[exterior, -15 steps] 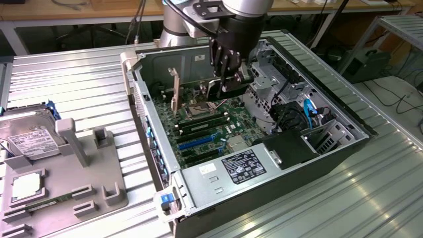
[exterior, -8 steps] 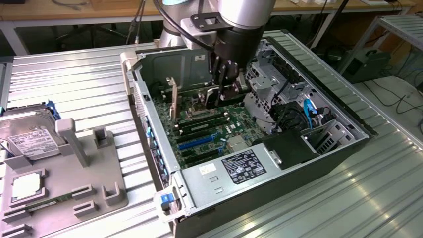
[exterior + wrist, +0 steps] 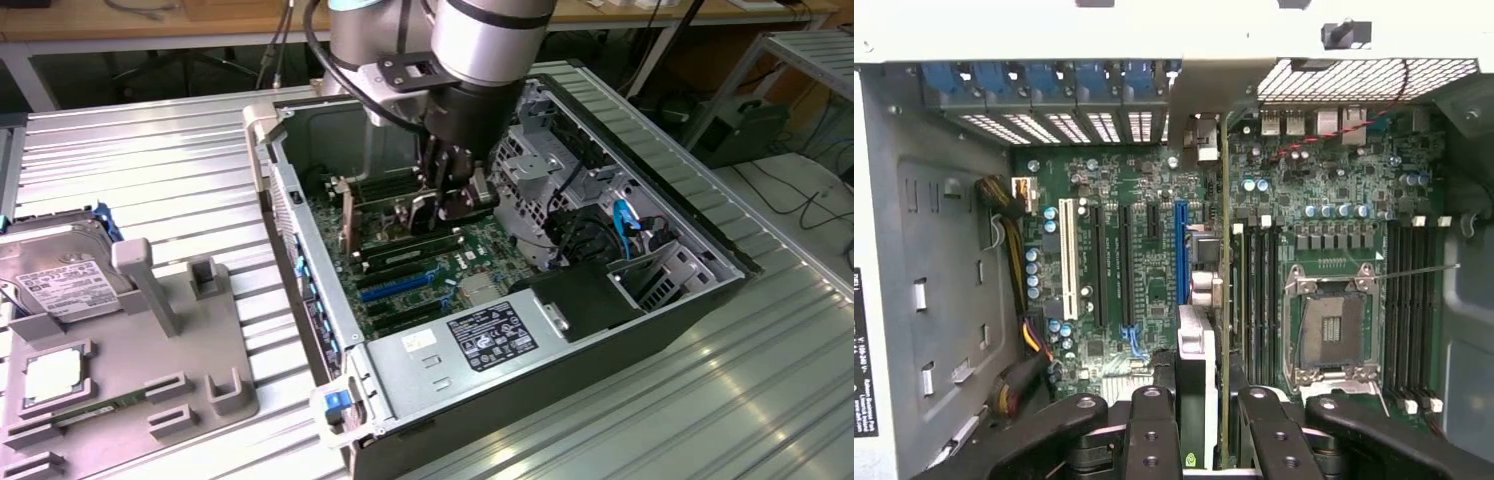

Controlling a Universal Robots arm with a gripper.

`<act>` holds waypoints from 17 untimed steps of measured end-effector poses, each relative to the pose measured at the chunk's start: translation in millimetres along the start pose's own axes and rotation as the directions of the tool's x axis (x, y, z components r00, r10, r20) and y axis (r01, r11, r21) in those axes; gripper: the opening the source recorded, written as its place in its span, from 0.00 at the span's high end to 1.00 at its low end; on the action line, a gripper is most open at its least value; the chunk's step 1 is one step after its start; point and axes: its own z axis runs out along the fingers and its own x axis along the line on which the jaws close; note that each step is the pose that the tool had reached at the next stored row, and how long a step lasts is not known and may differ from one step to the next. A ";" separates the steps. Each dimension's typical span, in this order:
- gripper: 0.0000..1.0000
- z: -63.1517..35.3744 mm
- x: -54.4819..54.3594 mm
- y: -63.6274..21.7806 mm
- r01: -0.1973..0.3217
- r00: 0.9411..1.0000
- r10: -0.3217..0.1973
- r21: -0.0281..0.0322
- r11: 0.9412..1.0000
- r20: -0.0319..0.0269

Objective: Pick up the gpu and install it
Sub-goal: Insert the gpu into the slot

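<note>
The gpu point(image 3: 1224, 300) shows edge-on in the wrist view as a thin card, with its black cooler point(image 3: 1197, 385) on one face and its silver bracket point(image 3: 1206, 95) toward the case's rear wall. My gripper point(image 3: 1209, 425) is shut on it, one finger point(image 3: 1152, 430) on each side. It hangs upright over the motherboard point(image 3: 1144, 210), between the blue slot point(image 3: 1181, 250) and the memory slots point(image 3: 1259, 290). I cannot tell whether its edge touches a slot. In the exterior view the gripper point(image 3: 447, 200) reaches down into the open computer case point(image 3: 400, 360).
Inside the case are a CPU socket point(image 3: 1334, 330), a power supply point(image 3: 494, 335) and a drive cage point(image 3: 534, 170). At the exterior view's left, a grey fixture point(image 3: 160, 350) holds a hard drive point(image 3: 60, 275) and a green memory stick point(image 3: 94, 410).
</note>
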 end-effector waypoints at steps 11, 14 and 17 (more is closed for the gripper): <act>0.72 20.7 1.3 5.3 -0.001 1.000 0.001 -0.009 1.000 0.000; 0.72 24.8 1.9 7.0 -0.001 1.000 0.001 -0.009 1.000 0.000; 0.72 29.2 3.5 7.1 -0.001 1.000 0.001 -0.009 1.000 0.000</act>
